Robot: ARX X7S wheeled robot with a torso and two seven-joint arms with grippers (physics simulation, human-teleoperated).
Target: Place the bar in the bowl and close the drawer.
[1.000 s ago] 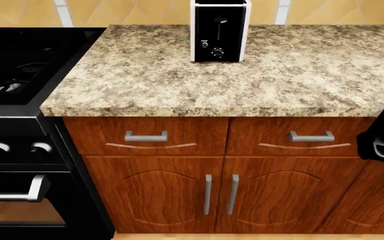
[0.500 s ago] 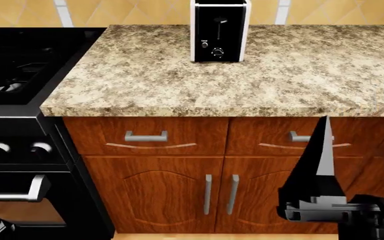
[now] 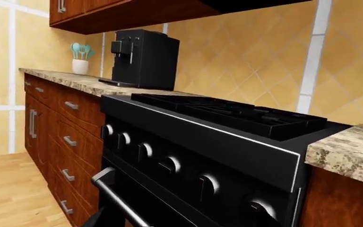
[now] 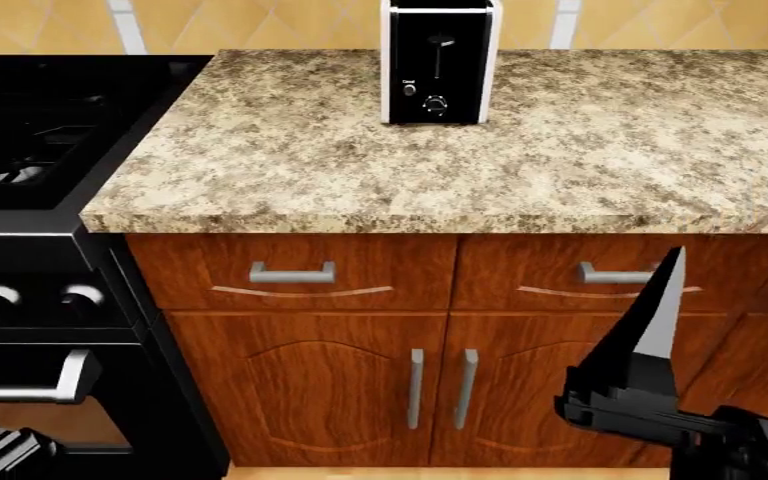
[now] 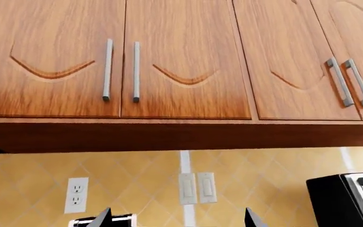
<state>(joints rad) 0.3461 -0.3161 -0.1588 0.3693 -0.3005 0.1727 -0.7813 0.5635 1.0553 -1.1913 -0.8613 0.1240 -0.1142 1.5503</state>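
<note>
Right hand point(image 4: 684, 330) beside shut drawer point(image 4: 584, 272) front

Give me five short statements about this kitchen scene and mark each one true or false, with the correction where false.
1. A toaster stands on the granite countertop. True.
2. The left drawer under the countertop is pulled open. False: both drawer fronts sit flush and shut in the head view.
3. A bowl sits beside the toaster. False: no bowl shows in any view.
4. The stove is left of the countertop in the head view. True.
5. The right end effector grips a bar. False: its fingertips stand apart with nothing between them in the right wrist view.
</note>
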